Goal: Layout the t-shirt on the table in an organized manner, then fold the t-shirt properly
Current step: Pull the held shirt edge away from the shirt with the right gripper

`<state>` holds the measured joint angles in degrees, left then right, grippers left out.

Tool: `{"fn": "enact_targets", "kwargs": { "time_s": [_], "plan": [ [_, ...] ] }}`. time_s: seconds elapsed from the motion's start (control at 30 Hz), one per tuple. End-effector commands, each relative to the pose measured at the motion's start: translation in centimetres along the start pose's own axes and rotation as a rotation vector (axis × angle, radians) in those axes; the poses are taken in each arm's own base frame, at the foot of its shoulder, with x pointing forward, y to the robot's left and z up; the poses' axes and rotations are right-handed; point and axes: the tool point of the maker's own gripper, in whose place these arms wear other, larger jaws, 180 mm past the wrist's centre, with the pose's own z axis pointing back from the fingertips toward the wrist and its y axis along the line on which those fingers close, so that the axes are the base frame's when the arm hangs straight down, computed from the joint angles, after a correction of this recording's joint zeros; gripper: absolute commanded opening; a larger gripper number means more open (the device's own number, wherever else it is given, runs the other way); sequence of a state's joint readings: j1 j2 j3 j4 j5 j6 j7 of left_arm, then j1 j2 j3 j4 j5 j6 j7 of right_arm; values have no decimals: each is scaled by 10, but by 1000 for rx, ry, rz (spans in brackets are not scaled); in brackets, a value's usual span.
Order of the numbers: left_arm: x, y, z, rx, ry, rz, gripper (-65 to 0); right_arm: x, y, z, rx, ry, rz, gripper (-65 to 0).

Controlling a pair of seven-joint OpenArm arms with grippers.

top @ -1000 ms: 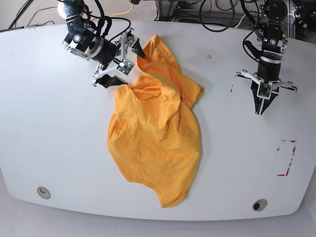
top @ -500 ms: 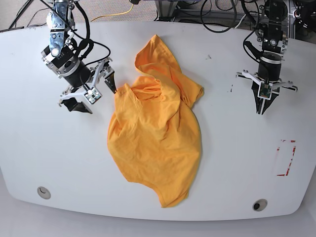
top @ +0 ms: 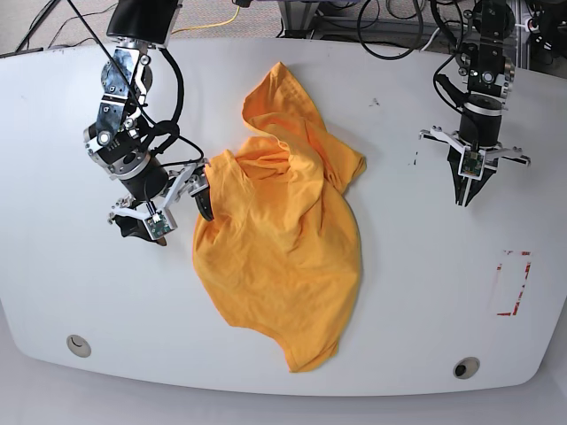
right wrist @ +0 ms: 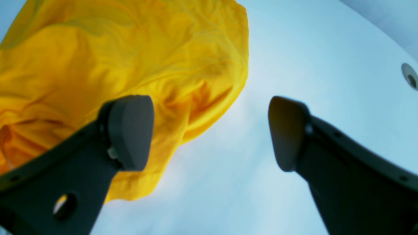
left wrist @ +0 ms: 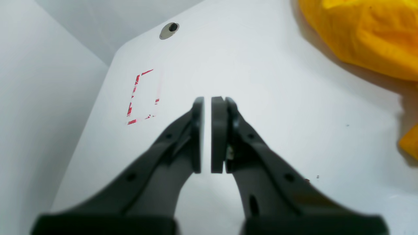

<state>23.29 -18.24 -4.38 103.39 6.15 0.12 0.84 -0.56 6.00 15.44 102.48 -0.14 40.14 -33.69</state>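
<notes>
R gripper (top: 168,211) is spread wide w/ nothing between the pads; one finger (right wrist: 129,130) hangs over the shirt's edge in the wrist view, the other (right wrist: 287,130) is over bare table. From overhead it sits just beside the left edge of the t-shirt (top: 279,257) as the base view shows it, about level w/ the upper bunched part. Whether that near finger touches cloth or only overlaps it in the view, can't tell.

L gripper (top: 467,188) has pads pressed nearly together, only a thin slit showing, holding nothing. It slants down at the table (top: 53,266), well apart from the shirt, which lies toward the table's centre from it. Red-tape rectangle (top: 512,283) is near that arm, toward the front edge.

Key relation: shirt lies straight off the R gripper's inner finger, so R arm is clearly the nearer one. Shirt is crumpled mid-table, not laid flat. Its long axis runs from the far edge down toward the front, leaning a bit toward the L arm's side, w/ a folded-over flap at the far end and the widest part nearer the front.

R arm reaches in from the far corner, elbow bent, wrist tilted so the fingers angle toward the cloth edge. L arm stands nearly vertical, wrist strongly tilted.

Judgement: layout stage barely started; prob. next is R closing on that side edge to pull it outward.
</notes>
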Motion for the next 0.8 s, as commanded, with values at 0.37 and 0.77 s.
{"fn": "enact_targets", "kwargs": {
  "time_s": [0.37,0.77],
  "plan": [
    [13,7,-1,19,-44,-9,-619,6,-30,-64,44,0,-141,-125],
    [13,7,-1,19,-44,-9,-619,-23,-35,-99,97,24,-283,-127]
  ]
}}
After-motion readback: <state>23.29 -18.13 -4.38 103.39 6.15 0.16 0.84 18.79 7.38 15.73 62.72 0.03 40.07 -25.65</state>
